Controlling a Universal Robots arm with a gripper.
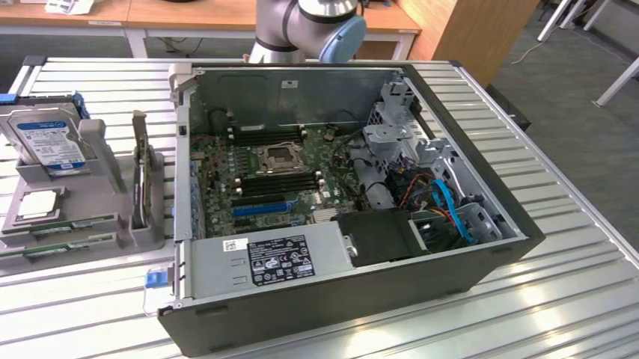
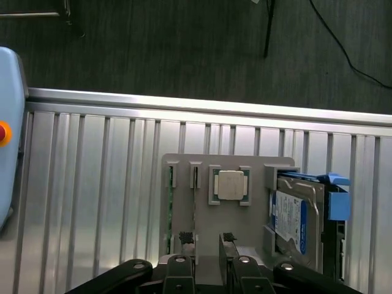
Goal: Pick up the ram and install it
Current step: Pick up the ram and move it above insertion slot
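Note:
Two ram sticks stand on edge in a grey holder [image 1: 95, 239] on the table, at the exterior view's left of the open computer case [image 1: 479, 247]; the nearer ram stick [image 1: 50, 249] shows as a thin green strip. From the wrist view I look down on that holder [image 2: 251, 211], with the ram sticks [image 2: 169, 205] in two narrow slots. My gripper [image 2: 207, 240] hovers above the holder's edge, open, with nothing between its black fingertips [image 2: 186, 239]. The motherboard [image 1: 224, 198] lies in the case, with black memory slots [image 1: 280, 179] beside the processor socket.
The holder also carries a blue-labelled hard drive [image 2: 293, 222], a processor chip [image 2: 231, 185] and a dark upright expansion card [image 1: 143, 176]. A power supply [image 1: 269, 262] and a drive cage [image 1: 399, 142] crowd the case. A pale blue device with a red button [image 2: 5, 133] lies on the slatted table.

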